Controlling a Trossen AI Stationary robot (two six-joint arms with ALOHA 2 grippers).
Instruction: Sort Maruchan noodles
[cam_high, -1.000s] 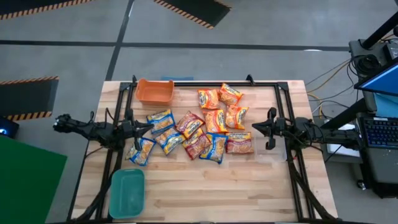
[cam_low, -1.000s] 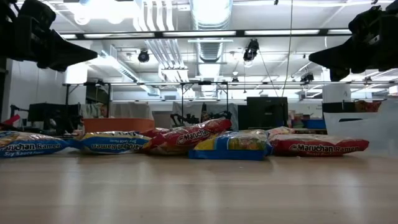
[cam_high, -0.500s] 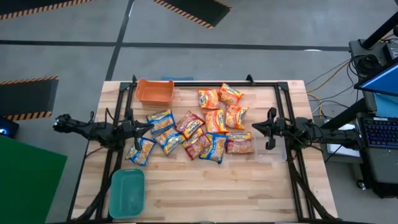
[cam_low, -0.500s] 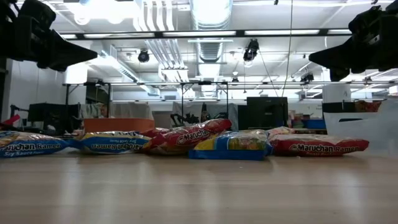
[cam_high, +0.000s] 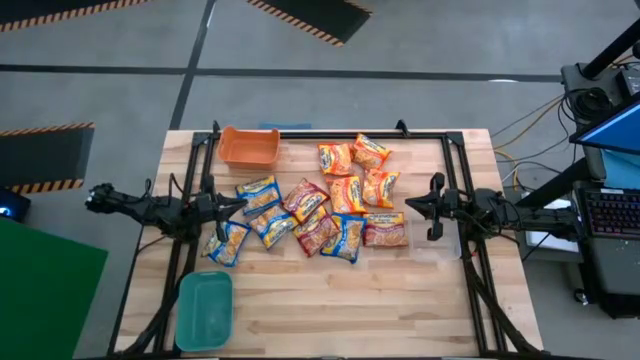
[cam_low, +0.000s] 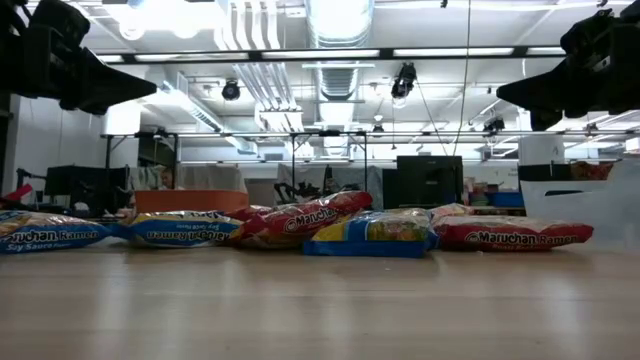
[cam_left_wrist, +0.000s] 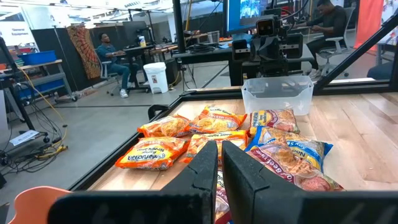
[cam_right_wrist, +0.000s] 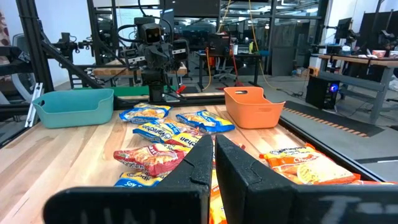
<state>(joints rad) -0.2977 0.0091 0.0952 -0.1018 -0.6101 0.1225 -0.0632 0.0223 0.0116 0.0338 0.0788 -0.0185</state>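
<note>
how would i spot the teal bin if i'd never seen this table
Start at the wooden table seen from above and go to the near corner on the left arm's side. The teal bin sits there alone, apart from the noodle packets; the other bins are orange, at the far edge, and clear, by the right gripper.

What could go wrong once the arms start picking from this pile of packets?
1. The Maruchan noodles overlap in the middle of the table, so the jaws may lift two packets together or drag a neighbour.
2. The orange bin and teal bin both sit on the left gripper side; the right gripper might need a long reach across the pile.
</note>
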